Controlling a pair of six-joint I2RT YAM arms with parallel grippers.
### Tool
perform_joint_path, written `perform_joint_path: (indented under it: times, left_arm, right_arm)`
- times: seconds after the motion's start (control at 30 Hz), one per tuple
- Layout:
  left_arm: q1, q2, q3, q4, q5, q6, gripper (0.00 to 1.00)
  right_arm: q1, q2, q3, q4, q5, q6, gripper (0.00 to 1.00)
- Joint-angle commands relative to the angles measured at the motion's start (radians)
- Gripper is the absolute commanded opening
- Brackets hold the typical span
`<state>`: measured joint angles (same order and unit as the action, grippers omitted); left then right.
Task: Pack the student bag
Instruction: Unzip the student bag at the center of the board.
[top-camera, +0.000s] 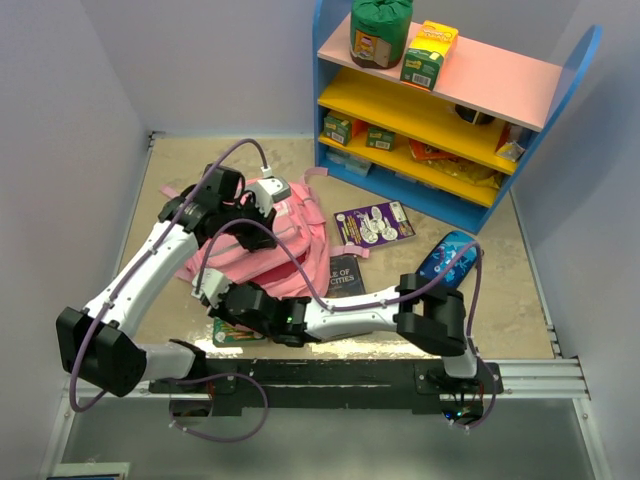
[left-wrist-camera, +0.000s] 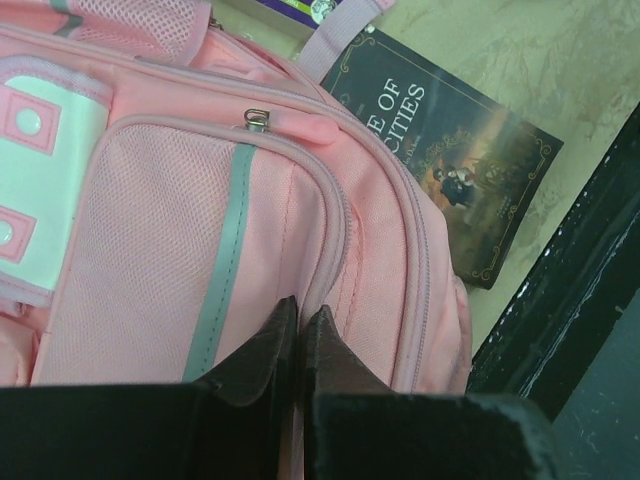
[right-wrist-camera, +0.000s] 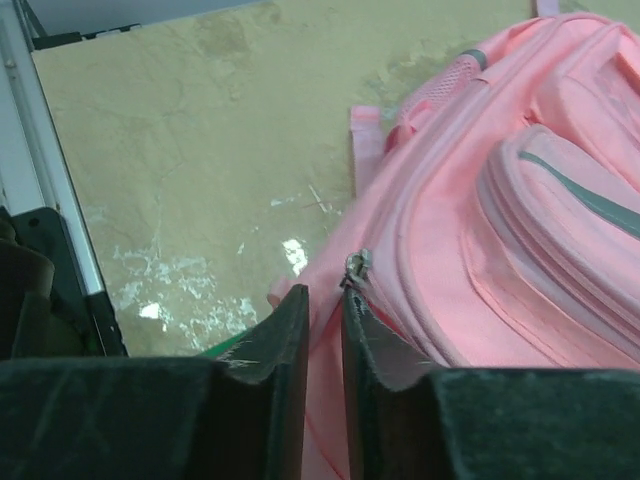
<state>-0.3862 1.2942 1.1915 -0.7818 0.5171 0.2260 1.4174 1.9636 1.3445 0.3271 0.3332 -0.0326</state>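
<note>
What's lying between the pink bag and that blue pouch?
A dark book, its edge at the bag, with a purple booklet just beyond it, then bare table up to the pouch. The top view shows this best.

Open tabletop (top-camera: 200, 160) behind student bag (top-camera: 312, 250); book (top-camera: 347, 276), shelf (top-camera: 500, 78) block right side.

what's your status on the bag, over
left gripper shut against bag front. right gripper nearly shut at zipper pull, grip unclear. bag lying flat, no opening seen. book beside it, nothing blocking.
</note>
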Motion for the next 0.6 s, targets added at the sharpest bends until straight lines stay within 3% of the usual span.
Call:
perform_joint_path:
  times: [0.0,0.03,0.1,0.13,0.2,0.23,0.3,0.43,0.57]
  left_arm:
    - [-0.006,-0.012,0.08,0.248,0.098,-0.013,0.0]
    - [-0.002,-0.013,0.082,0.243,0.1,0.005,0.0]
    - [0.021,-0.021,0.079,0.234,0.103,0.033,0.0]
    - [0.032,-0.026,0.076,0.234,0.104,0.054,0.0]
    - [0.055,-0.026,0.076,0.221,0.103,0.079,0.0]
    - [0.066,-0.024,0.074,0.216,0.1,0.104,0.0]
    - [0.075,-0.026,0.066,0.213,0.093,0.122,0.0]
    - [0.104,-0.027,0.06,0.205,0.066,0.177,0.0]
    - [0.132,-0.029,0.043,0.204,0.054,0.197,0.0]
  right_arm:
    - [0.054,0.064,0.128,-0.057,-0.158,0.023,0.27]
    - [0.052,0.055,0.127,-0.068,-0.134,0.025,0.38]
    - [0.054,-0.004,0.092,-0.069,-0.056,0.054,0.46]
    - [0.054,-0.038,0.035,-0.062,-0.022,0.062,0.57]
    - [0.051,-0.095,-0.016,-0.065,0.092,0.107,0.7]
    - [0.046,-0.147,-0.045,-0.082,0.131,0.132,0.84]
    - [0.025,-0.184,-0.038,-0.229,0.264,0.274,0.99]
    - [-0.046,-0.322,-0.059,-0.431,0.281,0.434,0.99]
    - [-0.251,-0.542,-0.227,-0.476,0.242,0.609,0.99]
